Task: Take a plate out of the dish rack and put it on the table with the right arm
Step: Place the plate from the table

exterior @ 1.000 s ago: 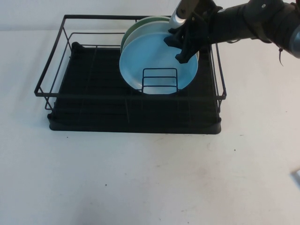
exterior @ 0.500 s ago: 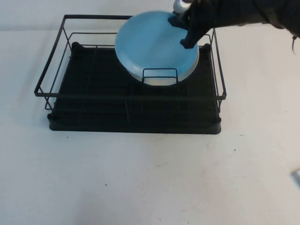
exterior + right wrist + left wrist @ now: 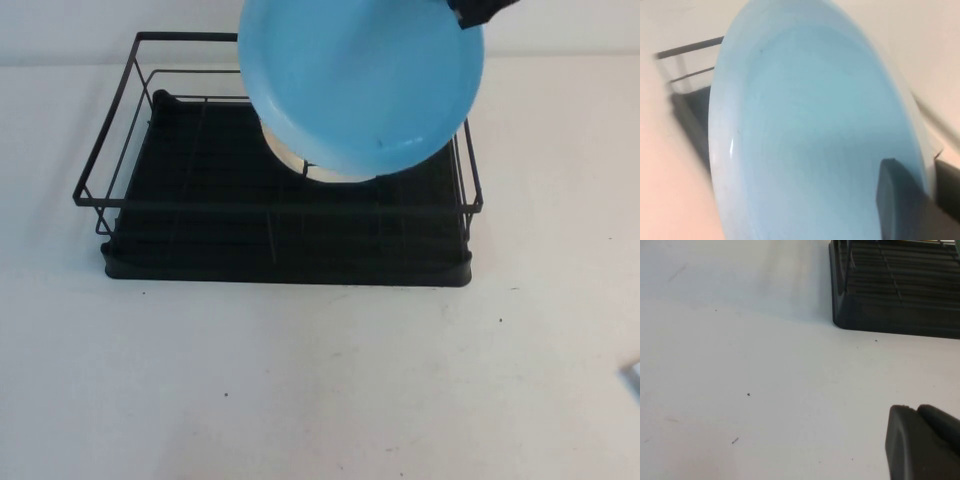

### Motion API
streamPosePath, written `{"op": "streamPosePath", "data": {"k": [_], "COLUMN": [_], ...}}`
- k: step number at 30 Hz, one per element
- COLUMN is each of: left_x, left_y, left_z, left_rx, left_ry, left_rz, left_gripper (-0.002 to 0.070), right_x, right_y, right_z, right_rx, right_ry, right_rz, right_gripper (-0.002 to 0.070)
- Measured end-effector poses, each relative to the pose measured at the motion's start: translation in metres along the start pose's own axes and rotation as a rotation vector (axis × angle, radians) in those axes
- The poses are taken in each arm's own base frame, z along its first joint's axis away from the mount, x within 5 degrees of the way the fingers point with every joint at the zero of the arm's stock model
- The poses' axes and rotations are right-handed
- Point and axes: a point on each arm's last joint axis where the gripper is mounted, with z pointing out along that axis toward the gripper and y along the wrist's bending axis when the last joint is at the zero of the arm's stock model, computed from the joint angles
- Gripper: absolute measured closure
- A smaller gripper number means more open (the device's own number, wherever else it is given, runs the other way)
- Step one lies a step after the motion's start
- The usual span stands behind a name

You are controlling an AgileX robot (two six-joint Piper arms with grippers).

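Note:
The sky-blue plate (image 3: 360, 80) hangs tilted in the air above the back of the black wire dish rack (image 3: 200, 200), clear of its small wire holder. My right gripper (image 3: 472, 10) is shut on the plate's upper right rim, mostly cut off by the top of the high view. In the right wrist view the plate (image 3: 805, 135) fills the picture, and my right gripper (image 3: 927, 182) pinches its rim with one finger on the plate's face. My left gripper (image 3: 916, 412) hovers low over the white table (image 3: 740, 365), shut and holding nothing.
A pale plate (image 3: 330, 172) still stands in the rack under the lifted one. The rack's front corner (image 3: 890, 300) lies ahead of the left gripper. White table (image 3: 300, 380) stretches in front of the rack. A small light object (image 3: 634, 375) sits at the right edge.
The right gripper closed on the blue plate's rim and lifted it up out of the rack's holder. The plate now hangs higher, and the arm has risen almost out of the high view.

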Motion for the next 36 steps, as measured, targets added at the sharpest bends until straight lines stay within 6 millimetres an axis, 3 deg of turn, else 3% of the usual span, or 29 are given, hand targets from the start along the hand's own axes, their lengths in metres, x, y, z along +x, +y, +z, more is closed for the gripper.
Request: {"op": "streamPosePath", "data": {"k": [5, 10, 13, 18, 21, 30, 36], "left_x": [0.0, 0.0, 0.0, 0.0, 0.0, 0.0, 0.0], "left_y": [0.0, 0.0, 0.0, 0.0, 0.0, 0.0, 0.0], "left_z": [0.0, 0.0, 0.0, 0.0, 0.0, 0.0, 0.0], "left_rx": [0.0, 0.0, 0.0, 0.0, 0.0, 0.0, 0.0], "left_ry": [0.0, 0.0, 0.0, 0.0, 0.0, 0.0, 0.0], "left_rz": [0.0, 0.0, 0.0, 0.0, 0.0, 0.0, 0.0], "left_gripper": [0.0679, 0.0679, 0.0679, 0.0679, 0.0679, 0.0679, 0.0679], "right_x": [0.021, 0.077, 0.113, 0.174, 0.196, 0.231, 0.245], "right_y": [0.027, 0.066, 0.088, 0.119, 0.131, 0.131, 0.13], "right_z": [-0.036, -0.054, -0.053, -0.025, -0.006, 0.051, 0.078], "right_rx": [0.0, -0.004, -0.034, -0.084, -0.078, -0.036, -0.057], "right_ry": [0.034, 0.043, 0.069, 0.206, 0.276, 0.377, 0.347], "right_rz": [0.204, 0.522, 0.75, 1.004, 1.054, 1.132, 1.178], "right_gripper": [0.0617, 0.0617, 0.0617, 0.0617, 0.0617, 0.0617, 0.0617]}}
